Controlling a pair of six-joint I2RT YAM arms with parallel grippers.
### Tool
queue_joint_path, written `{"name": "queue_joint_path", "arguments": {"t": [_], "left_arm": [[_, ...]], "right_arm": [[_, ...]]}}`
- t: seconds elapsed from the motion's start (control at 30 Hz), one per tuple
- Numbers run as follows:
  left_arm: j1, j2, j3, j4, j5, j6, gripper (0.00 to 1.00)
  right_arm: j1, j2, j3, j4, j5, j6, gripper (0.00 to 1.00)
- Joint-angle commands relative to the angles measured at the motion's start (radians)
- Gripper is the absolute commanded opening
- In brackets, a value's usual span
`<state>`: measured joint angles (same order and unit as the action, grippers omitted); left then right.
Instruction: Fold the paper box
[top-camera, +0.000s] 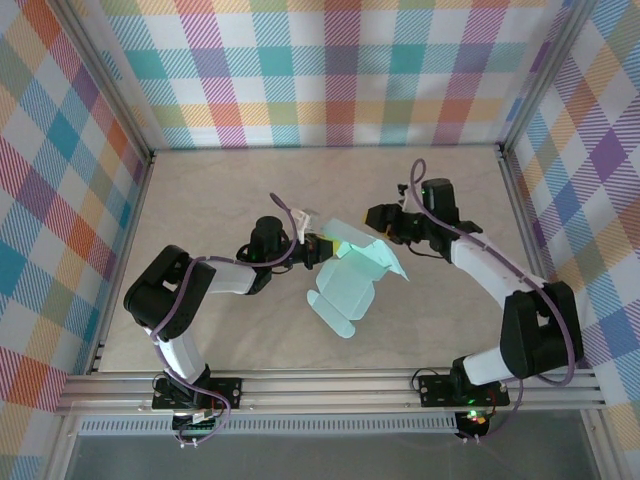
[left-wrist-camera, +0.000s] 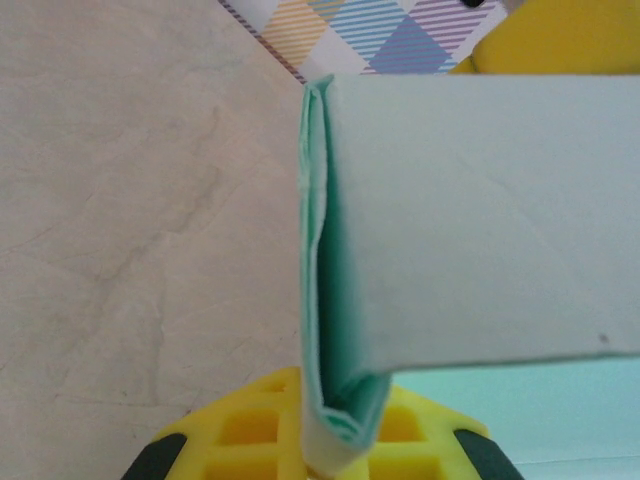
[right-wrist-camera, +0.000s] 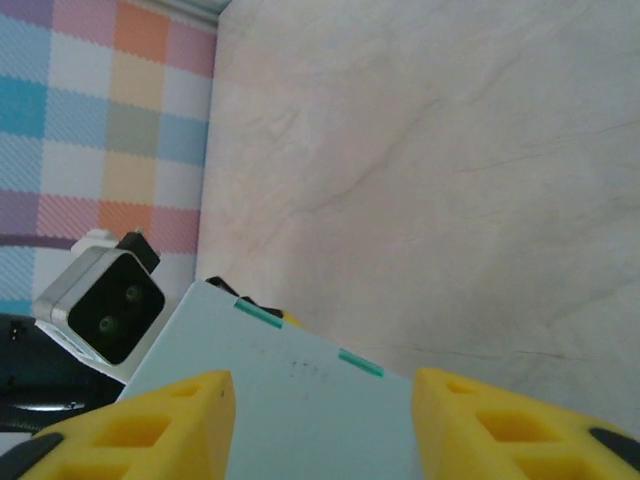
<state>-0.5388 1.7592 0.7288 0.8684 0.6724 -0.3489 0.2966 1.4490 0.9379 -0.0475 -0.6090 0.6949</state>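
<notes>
The paper box (top-camera: 352, 282), a pale mint card blank partly folded up, sits mid-table with rounded flaps spread toward the near side. My left gripper (top-camera: 316, 243) is at its upper left corner. In the left wrist view the yellow fingers (left-wrist-camera: 235, 430) are shut on a doubled fold of the paper box (left-wrist-camera: 480, 220), and one panel stands up over them. My right gripper (top-camera: 384, 222) hovers at the blank's upper right edge. Its fingers (right-wrist-camera: 150, 425) stand apart, with a flat panel of the paper box (right-wrist-camera: 290, 395) between them; nothing is clamped.
The pale marbled table (top-camera: 220, 200) is walled by plaid panels (top-camera: 330, 70). An aluminium rail (top-camera: 330, 385) runs along the near edge. The left arm's wrist camera (right-wrist-camera: 100, 305) sits close beyond the raised panel.
</notes>
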Motion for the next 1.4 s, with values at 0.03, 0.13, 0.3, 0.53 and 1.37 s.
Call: {"name": "queue_joint_path", "arguments": {"t": [0.03, 0.13, 0.3, 0.53, 1.37], "left_arm": [[-0.003, 0.015, 0.034, 0.037, 0.013, -0.021, 0.0], [-0.003, 0.013, 0.046, 0.0, -0.027, -0.032, 0.0], [-0.003, 0.022, 0.07, -0.028, -0.063, -0.066, 0.0], [-0.003, 0.044, 0.099, -0.038, -0.072, -0.108, 0.0], [-0.003, 0.019, 0.054, 0.033, 0.068, -0.037, 0.02]], "right_arm": [[0.049, 0.043, -0.01, 0.134, -0.085, 0.058, 0.44], [0.075, 0.052, -0.011, 0.152, -0.092, 0.065, 0.42], [0.121, 0.058, -0.03, 0.154, -0.069, 0.057, 0.4], [0.189, 0.075, -0.059, 0.176, -0.013, 0.071, 0.38], [0.132, 0.114, -0.042, 0.262, -0.163, 0.075, 0.53]]}}
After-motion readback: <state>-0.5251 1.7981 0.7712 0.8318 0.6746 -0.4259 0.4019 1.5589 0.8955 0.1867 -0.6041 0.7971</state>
